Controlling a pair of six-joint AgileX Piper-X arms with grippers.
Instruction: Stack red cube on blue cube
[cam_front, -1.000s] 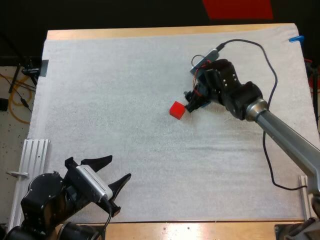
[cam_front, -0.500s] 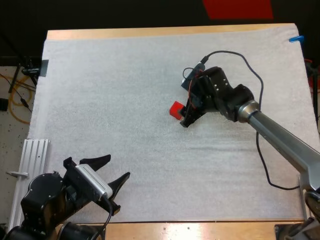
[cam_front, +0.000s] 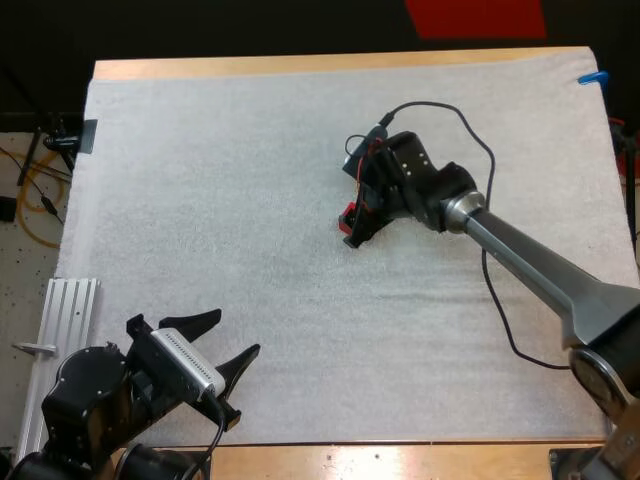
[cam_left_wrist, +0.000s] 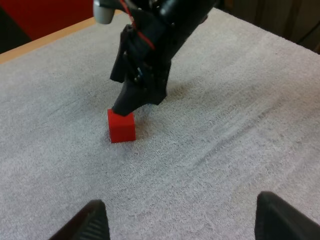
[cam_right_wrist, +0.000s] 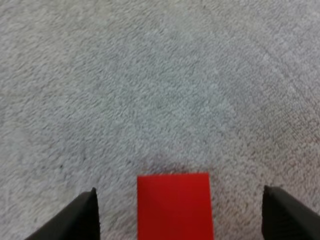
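Shifted leftward since a second ago, the right pincer (cam_front: 352, 228) is above the small red cube (cam_right_wrist: 174, 205) near the middle of the white mat (cam_front: 200, 200). Its fingers stand wide apart, gripping nothing. Left pincer (cam_front: 238, 335) sits open, near left. Grasp step in hand; next, lower, close squarely and lift.

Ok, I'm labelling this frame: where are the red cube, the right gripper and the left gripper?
red cube (cam_left_wrist: 121, 129), left wrist view, on its front face.
right gripper (cam_front: 351, 224), high view, midway between its fingertips.
left gripper (cam_front: 236, 334), high view, midway between its fingertips.
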